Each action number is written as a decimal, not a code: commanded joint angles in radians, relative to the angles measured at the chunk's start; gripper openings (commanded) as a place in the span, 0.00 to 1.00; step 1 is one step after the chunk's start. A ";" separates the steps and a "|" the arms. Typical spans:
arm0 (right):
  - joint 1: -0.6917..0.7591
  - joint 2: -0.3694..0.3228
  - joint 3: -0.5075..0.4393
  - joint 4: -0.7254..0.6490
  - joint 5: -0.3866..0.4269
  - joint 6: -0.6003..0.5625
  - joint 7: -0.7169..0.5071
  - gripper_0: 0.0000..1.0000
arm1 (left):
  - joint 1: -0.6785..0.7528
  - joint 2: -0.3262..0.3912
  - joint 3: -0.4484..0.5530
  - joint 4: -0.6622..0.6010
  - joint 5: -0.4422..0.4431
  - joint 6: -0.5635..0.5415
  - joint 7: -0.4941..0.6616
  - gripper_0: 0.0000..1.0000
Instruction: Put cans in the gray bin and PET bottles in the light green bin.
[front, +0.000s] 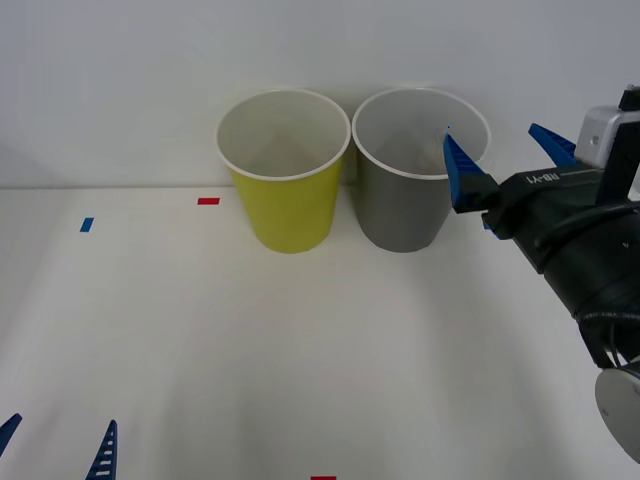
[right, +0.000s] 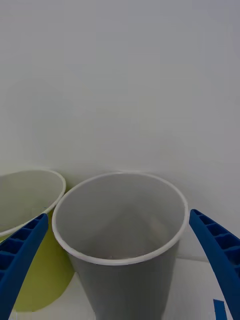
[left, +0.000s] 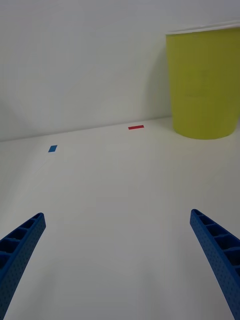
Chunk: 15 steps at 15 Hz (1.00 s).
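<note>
Over at the back of the white table (front: 300, 350), against the pale wall, the light green bin (front: 285, 170) and the gray bin (front: 412, 172) stand upright side by side, their white rims touching or very nearly so, the green one on the robot's left. The right gripper (front: 505, 150) is raised beside the gray bin, on its right, above rim height, and its blue ribbed fingers (front: 460, 168) are spread wide with nothing between them; the nearer finger overlaps the bin's rim as seen from the front. From the right wrist the gray bin (right: 120, 235) sits framed between the two parted fingers (right: 20, 255), its pale inside showing down to the bottom, where I cannot make out any object, and the light green bin (right: 30, 240) stands just beside it. The left gripper (front: 55, 445) rests low at the near left corner of the table, its fingers (left: 212, 250) apart as well and holding nothing, well apart from the bins. A red mark (front: 208, 201) and a blue mark (front: 86, 224) lie on the table to the left of the green bin, and another red mark (front: 323, 478) sits at the near edge.
</note>
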 joint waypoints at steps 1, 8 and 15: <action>0.093 0.018 0.021 -0.024 0.007 -0.042 0.011 0.96 | 0.000 0.000 0.000 0.000 0.000 0.000 0.000 1.00; 0.196 0.005 0.084 0.190 0.085 -0.446 0.039 0.96 | 0.000 0.000 0.000 0.000 0.000 0.000 0.000 1.00; 0.405 -0.018 0.096 0.400 0.124 -0.886 0.071 0.96 | 0.000 0.000 0.000 0.000 0.000 0.000 0.000 1.00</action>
